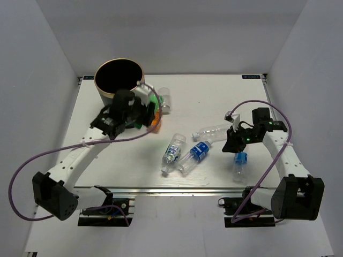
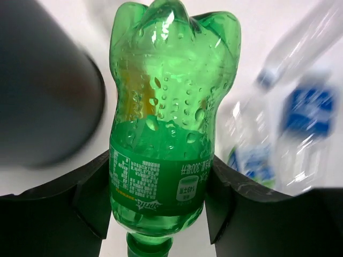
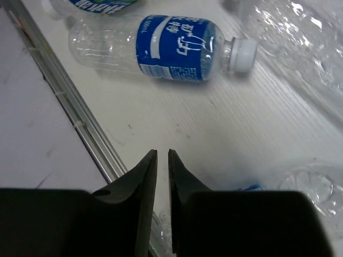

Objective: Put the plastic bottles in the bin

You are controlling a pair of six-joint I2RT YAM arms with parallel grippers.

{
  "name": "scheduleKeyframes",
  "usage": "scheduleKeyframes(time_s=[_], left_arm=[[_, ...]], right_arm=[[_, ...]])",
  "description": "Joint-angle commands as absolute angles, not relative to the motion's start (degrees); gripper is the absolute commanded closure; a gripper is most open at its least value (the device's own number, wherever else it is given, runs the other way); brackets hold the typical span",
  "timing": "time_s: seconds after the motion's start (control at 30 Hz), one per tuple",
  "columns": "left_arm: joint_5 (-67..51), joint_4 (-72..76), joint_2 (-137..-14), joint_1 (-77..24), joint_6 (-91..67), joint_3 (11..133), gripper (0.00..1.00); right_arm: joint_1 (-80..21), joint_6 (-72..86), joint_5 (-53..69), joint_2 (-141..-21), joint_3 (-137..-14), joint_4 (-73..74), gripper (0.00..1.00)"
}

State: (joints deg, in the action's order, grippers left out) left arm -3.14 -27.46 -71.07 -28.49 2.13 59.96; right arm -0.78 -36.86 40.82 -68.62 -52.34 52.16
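Now, stock as I see it.

Bin [image 1: 115, 77]: one, dark, gold-rimmed, close on the left of my left gripper [image 2: 158, 184].

Green bottle [image 2: 171, 107]: one, clamped between my left fingers [image 2: 91, 198] at its label. Its cap is toward my wrist and its base points away.

Orange bottle [image 1: 156, 122]: one, just beside that gripper on its right, partly hidden by it.

Blue-labelled: three, two of them side by side mid-table between my arms.
- The left blue-labelled bottle [image 1: 172, 151].
- The right blue-labelled bottle [image 3: 171, 48], on its side ahead of my right gripper [image 3: 162, 155] and apart from it, white cap to the right.
- The blue-labelled clear bottle, just under that gripper.

Clear: two.
- The clear bottle by the bin [image 1: 165, 99], beyond my left gripper.
- The long clear bottle [image 1: 214, 130], ahead of my right gripper.

Total: seven bottles.

My right fingers stand together, only a thin slit between them, gripping nothing.
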Motion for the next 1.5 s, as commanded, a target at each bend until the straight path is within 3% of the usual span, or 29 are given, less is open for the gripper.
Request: scheduleKeyframes(time_s=[0.0, 0.1, 0.23, 0.4, 0.43, 0.57, 0.7, 0.77, 0.83, 0.87, 0.9, 0.93, 0.97, 1.13, 1.37, 1.47], left_arm=[[-3.8, -29.5, -72.5, -28.4, 1.4, 75.3, 1.00], [2.1, -30.1, -78.6, -27.8, -0.3, 86.5, 1.00], [14.9, -30.9, -91.4, -25.2, -4.1, 100.4, 1.00], [22.3, -34.6, -104.2, -21.7, -9.0, 115.2, 0.90], [23.3, -35.3, -105.0, -21.2, -9.7, 115.2, 0.88], [27.2, -36.9, -105.7, -17.2, -14.0, 112.0, 0.82], [23.5, -32.7, -102.8, -15.3, -13.5, 109.3, 0.82], [21.7, -32.7, -102.7, -15.3, -12.8, 109.2, 0.73], [20.9, -33.2, -102.1, -14.8, -12.8, 109.0, 0.52], [20.9, -33.2, -101.6, -14.8, -12.8, 107.9, 0.31], [20.2, -33.2, -100.4, -14.8, -13.4, 105.8, 0.21], [20.2, -33.2, -99.8, -14.8, -13.4, 104.8, 0.04], [20.2, -33.2, -99.2, -14.8, -14.1, 103.9, 0.00], [22.1, -35.7, -95.8, -14.8, -14.6, 103.0, 0.00], [19.4, -43.3, -90.4, -14.8, -15.7, 107.5, 0.00], [15.5, -45.8, -84.5, -15.5, -16.3, 102.2, 0.00]], right_arm=[[-0.7, -45.9, 49.3, -69.4, -54.0, 56.2, 0.77], [-0.7, -52.5, 52.4, -70.2, -55.4, 57.7, 0.64], [-1.3, -61.8, 54.2, -71.1, -59.1, 59.2, 0.33], [-2.5, -64.4, 53.1, -71.8, -62.5, 57.0, 0.24], [-2.7, -63.7, 52.3, -71.5, -62.5, 56.9, 0.10], [-3.8, -57.7, 54.1, -71.5, -63.1, 51.3, 0.10], [-5.2, -60.0, 56.5, -75.1, -66.7, 54.5, 0.10], [-5.7, -61.1, 56.3, -76.3, -66.7, 54.1, 0.10], [-7.2, -60.7, 55.0, -76.6, -66.0, 52.0, 0.10], [-7.8, -60.8, 54.0, -76.6, -66.0, 51.6, 0.10], [-8.2, -62.6, 53.1, -76.5, -66.4, 51.3, 0.10], [-10.1, -63.4, 52.4, -76.5, -66.4, 50.3, 0.10], [-10.5, -64.8, 51.9, -76.8, -67.1, 50.2, 0.10], [-15.4, -86.9, 50.8, -75.9, -63.6, 48.2, 0.10], [-26.4, -91.0, 41.8, -80.1, -64.6, 36.7, 0.10], [-31.1, -93.9, 37.8, -85.5, -67.3, 35.6, 0.12]])
